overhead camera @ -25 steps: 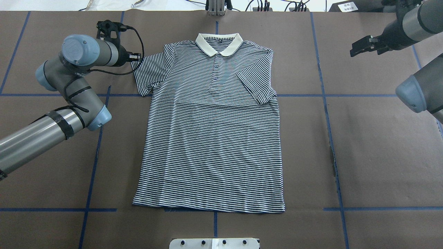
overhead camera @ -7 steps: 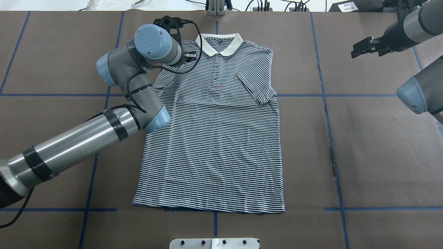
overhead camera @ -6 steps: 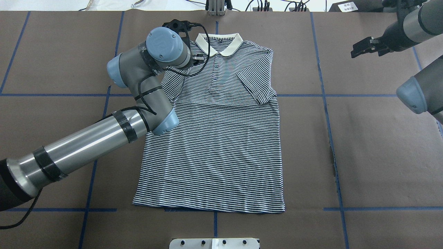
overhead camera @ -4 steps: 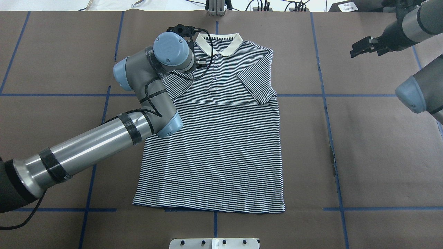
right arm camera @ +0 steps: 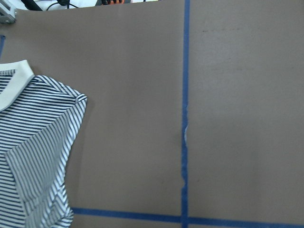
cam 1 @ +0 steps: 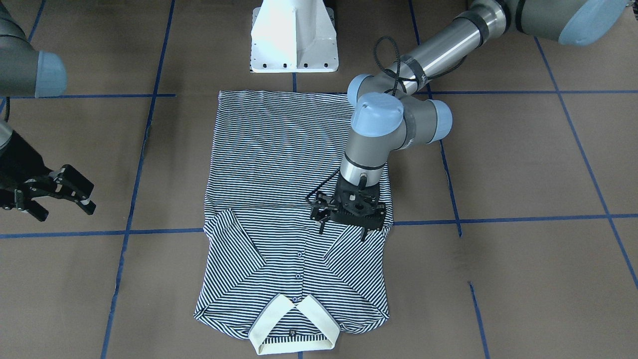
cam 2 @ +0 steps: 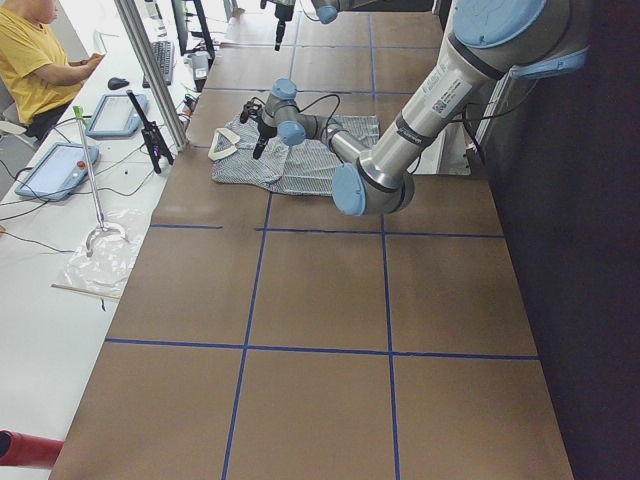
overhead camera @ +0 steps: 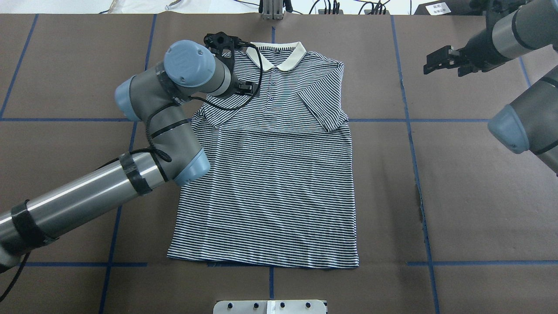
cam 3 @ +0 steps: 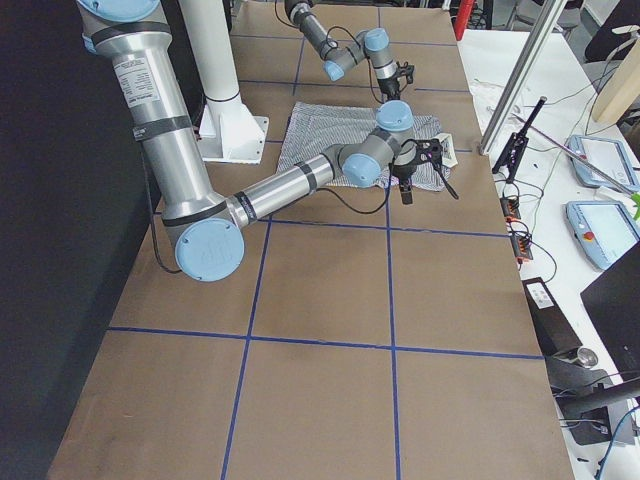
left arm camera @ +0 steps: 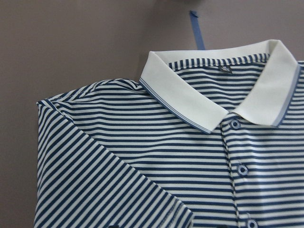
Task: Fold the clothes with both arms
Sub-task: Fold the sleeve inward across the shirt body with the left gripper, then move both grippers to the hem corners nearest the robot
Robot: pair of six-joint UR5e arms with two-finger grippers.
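Lit brightly and evenly from overhead. Throws only soft, faint shadows on the table (overhead camera: 457, 196). Glints along the left arm (overhead camera: 87, 196) tube (mild glare, nothing blown out). Falls to near-black along the robot-side edge of both side views. Mostly sharp; a touch soft close up in the left wrist view.

text: none legible | white label (overhead camera: 437, 8), upper right: blurred | arm sticker (cam 3: 128, 72), upper left: too small | collar tag (left arm camera: 224, 70): unreadable
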